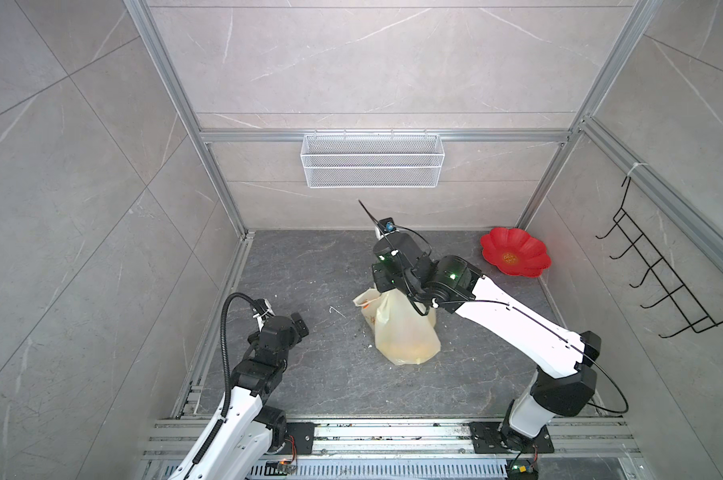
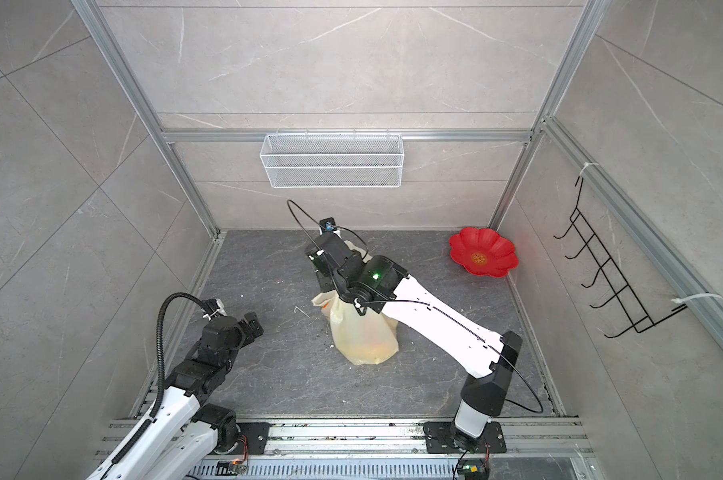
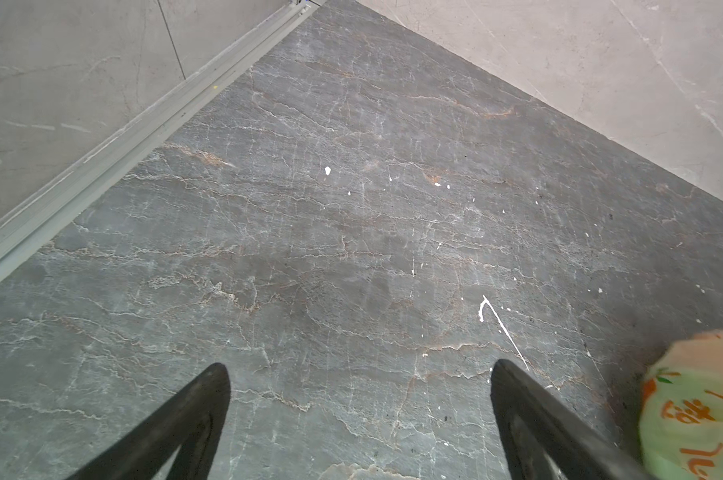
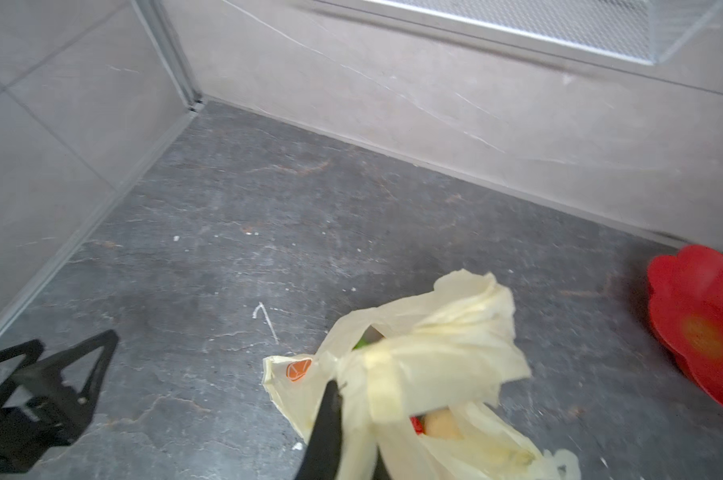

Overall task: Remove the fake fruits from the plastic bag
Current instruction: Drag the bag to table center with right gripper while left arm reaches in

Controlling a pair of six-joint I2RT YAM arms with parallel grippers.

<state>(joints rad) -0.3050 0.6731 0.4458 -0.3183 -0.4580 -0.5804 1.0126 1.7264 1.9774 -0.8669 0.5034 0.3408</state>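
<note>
The pale-yellow plastic bag [image 1: 405, 332] [image 2: 364, 336] stands bulging in the middle of the dark floor, its top pulled upward. My right gripper [image 4: 341, 399] is shut on the bag's upper folds [image 4: 443, 353]; one black finger [image 4: 328, 411] shows and the other is behind the plastic. Through the bag's mouth I see fake fruits: a red piece [image 4: 416, 424], a beige ball [image 4: 443, 424] and a bit of green [image 4: 362, 343]. An orange glow [image 1: 414, 353] shows through the bag's wall. My left gripper [image 3: 360, 368] [image 1: 299, 324] is open over bare floor, left of the bag [image 3: 696, 415].
A red flower-shaped plate [image 1: 515, 251] [image 4: 700, 324] lies at the back right of the floor. A white wire basket [image 1: 372, 160] hangs on the back wall and a black hook rack [image 1: 659, 274] on the right wall. Aluminium rails edge the floor.
</note>
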